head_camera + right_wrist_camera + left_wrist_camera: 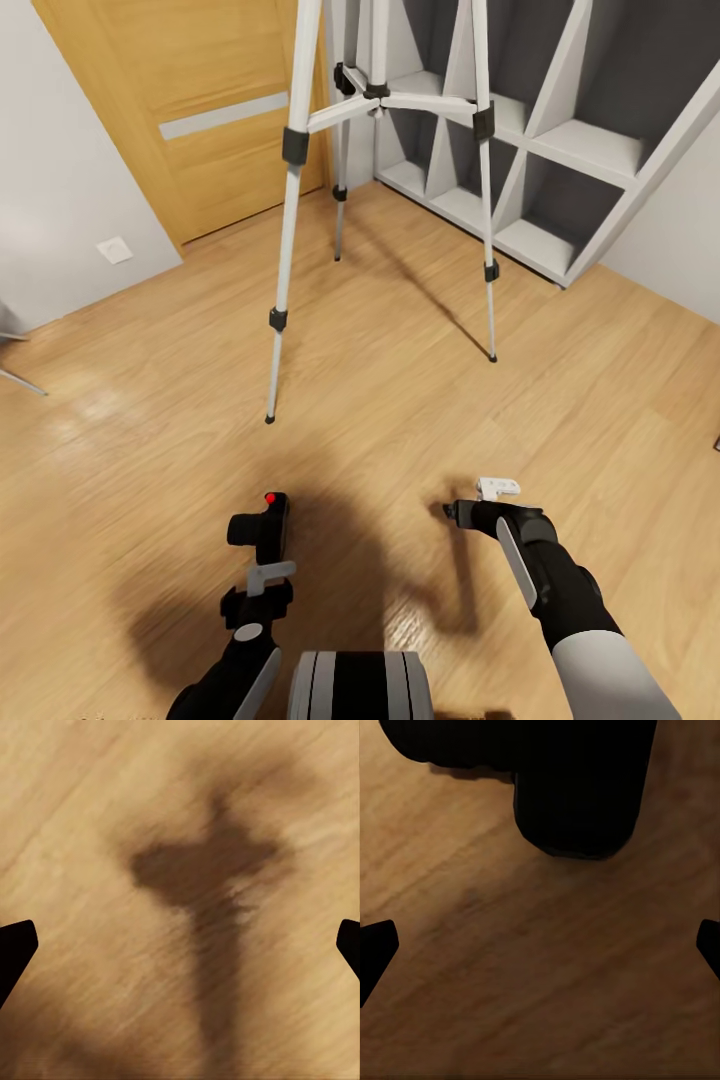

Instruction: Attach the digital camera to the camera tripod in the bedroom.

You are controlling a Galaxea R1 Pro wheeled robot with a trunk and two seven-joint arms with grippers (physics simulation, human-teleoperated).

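Note:
The digital camera [262, 522], small and black with a red dot on top, stands on the wood floor within the robot's shadow. My left gripper [262, 582] hangs just behind it, open; in the left wrist view the camera [577, 787] is a large dark block beyond the wide-apart fingertips [375, 945], not between them. My right gripper [497, 490] is low over the floor to the right, open and empty, over its own shadow [202, 877]. The camera tripod [292, 200] stands ahead on silver-white legs with black joints; its head is above the frame.
A wooden door [200, 110] is at the back left and white cube shelves [560, 150] at the back right, behind the tripod. A wall outlet [115, 249] sits low on the left wall. Bare wood floor [400, 400] lies between me and the tripod's feet.

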